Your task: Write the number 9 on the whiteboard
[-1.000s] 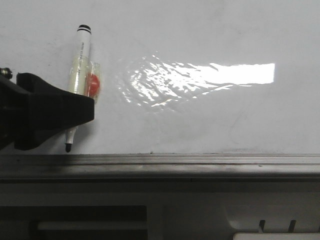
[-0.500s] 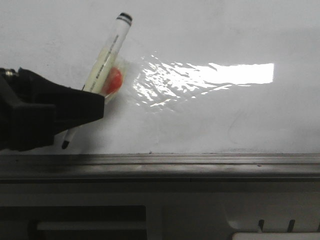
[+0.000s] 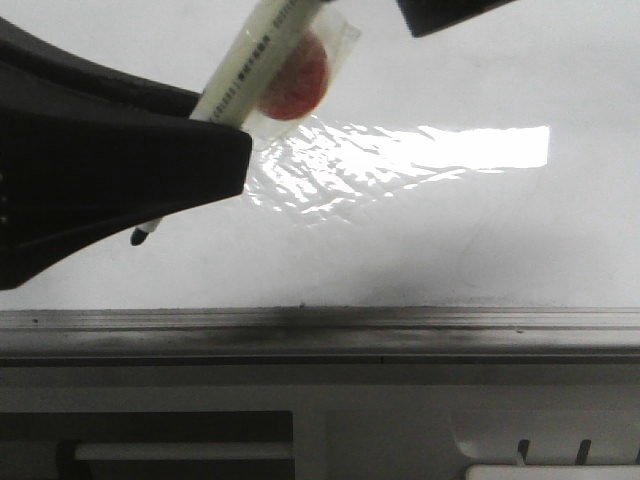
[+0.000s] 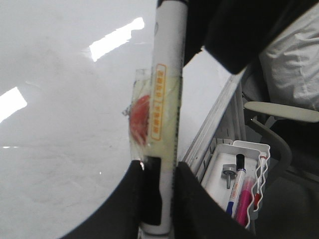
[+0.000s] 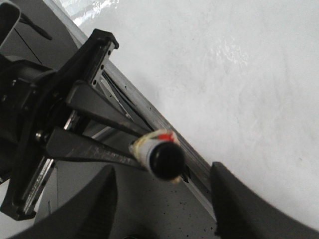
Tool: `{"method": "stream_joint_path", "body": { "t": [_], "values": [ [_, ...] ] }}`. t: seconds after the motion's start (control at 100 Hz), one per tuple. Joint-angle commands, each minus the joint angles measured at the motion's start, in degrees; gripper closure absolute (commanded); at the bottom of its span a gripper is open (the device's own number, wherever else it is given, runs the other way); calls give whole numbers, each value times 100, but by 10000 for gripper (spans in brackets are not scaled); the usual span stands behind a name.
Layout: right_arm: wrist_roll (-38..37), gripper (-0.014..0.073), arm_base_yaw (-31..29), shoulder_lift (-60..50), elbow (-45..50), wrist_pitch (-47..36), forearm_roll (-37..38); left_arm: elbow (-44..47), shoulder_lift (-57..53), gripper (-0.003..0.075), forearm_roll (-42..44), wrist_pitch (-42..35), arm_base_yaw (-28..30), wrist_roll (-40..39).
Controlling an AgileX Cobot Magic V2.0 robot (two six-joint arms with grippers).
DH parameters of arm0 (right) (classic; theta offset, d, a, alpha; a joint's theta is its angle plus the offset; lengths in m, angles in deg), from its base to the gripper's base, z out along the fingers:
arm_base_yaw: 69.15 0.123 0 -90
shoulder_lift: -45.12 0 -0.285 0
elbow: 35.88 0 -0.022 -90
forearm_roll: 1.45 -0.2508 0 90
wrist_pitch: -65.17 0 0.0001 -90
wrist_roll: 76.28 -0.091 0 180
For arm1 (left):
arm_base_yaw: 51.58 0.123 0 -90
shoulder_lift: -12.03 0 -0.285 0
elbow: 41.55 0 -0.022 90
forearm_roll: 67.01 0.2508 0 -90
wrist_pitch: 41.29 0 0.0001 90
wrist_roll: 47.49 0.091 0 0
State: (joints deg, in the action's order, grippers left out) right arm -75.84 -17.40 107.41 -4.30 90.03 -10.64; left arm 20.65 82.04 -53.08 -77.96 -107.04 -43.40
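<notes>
One marker (image 3: 262, 52) — left tool (image 4: 158, 199) clamped.

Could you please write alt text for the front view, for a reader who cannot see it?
The left gripper holds a tilted white marker, black tip down, over a blank glossy whiteboard with window glare. The right gripper pokes in from above; a grey rail edges the board.

Glossy white whiteboard (image 3: 470, 230) with glare, brushed grey metal rail (image 3: 400, 330), matt black plastic left hand (image 3: 210, 165)
</notes>
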Motion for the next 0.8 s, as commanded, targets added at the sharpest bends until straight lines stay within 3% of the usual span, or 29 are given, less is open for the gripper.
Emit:
{"method": "stream_joint_path", "body": {
  "t": [0.0,0.16,0.43,0.55,0.62,0.74,0.79],
  "values": [
    [55,237,21,56,-242,-467,1,-123,-84,740,112,-426,-32,15],
    [55,265,31,209,-242,-400,-8,-67,-84,740,76,-305,-32,295],
    [55,625,31,219,-242,-373,-1,-67,-84,740,76,-204,-32,295],
    [55,670,31,219,-242,-384,-1,-67,-84,729,54,-73,-32,295],
    [55,670,31,219,-242,-406,-1,-67,-84,659,54,-61,-32,295],
    [55,670,31,219,-242,-390,28,-67,-84,443,-5,-71,-32,295],
    [55,670,31,219,-242,-390,28,-67,-84,400,-170,-82,-32,295]
  ]
}}
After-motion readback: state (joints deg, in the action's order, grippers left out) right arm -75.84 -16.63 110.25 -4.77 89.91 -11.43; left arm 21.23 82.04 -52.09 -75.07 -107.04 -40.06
